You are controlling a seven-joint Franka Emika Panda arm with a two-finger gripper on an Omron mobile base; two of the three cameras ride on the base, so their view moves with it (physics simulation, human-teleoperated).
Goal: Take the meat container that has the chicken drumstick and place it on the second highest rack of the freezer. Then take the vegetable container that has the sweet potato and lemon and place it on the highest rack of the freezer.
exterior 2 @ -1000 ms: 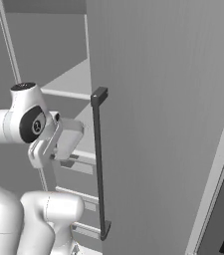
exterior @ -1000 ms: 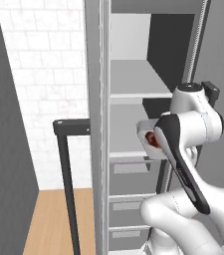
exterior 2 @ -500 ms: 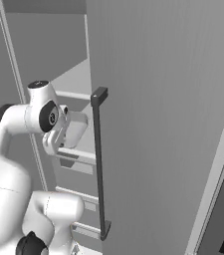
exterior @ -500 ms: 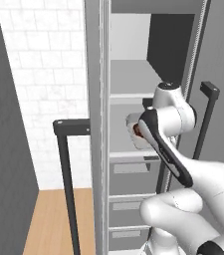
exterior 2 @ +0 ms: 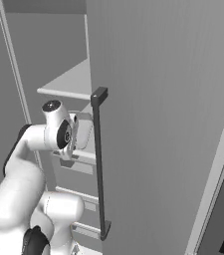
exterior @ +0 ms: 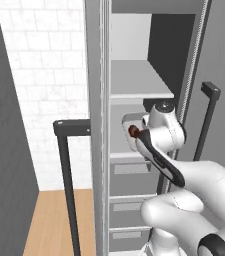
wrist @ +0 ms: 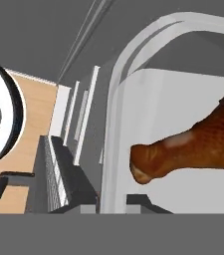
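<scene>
First step in hand: my gripper [wrist: 114, 206] is clamped on the meat container [wrist: 183, 124], drumstick [wrist: 193, 149] inside, at the freezer [exterior: 134, 75]. Next, I judge, it must slide forward onto the second rack [exterior: 126, 156], level, before release.

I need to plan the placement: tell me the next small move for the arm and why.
Probably ease the meat container forward and level it over the second highest rack. The gripper, shut on its rim, holds it tipped at the freezer opening, the chicken drumstick inside, not yet resting on that shelf.
</scene>
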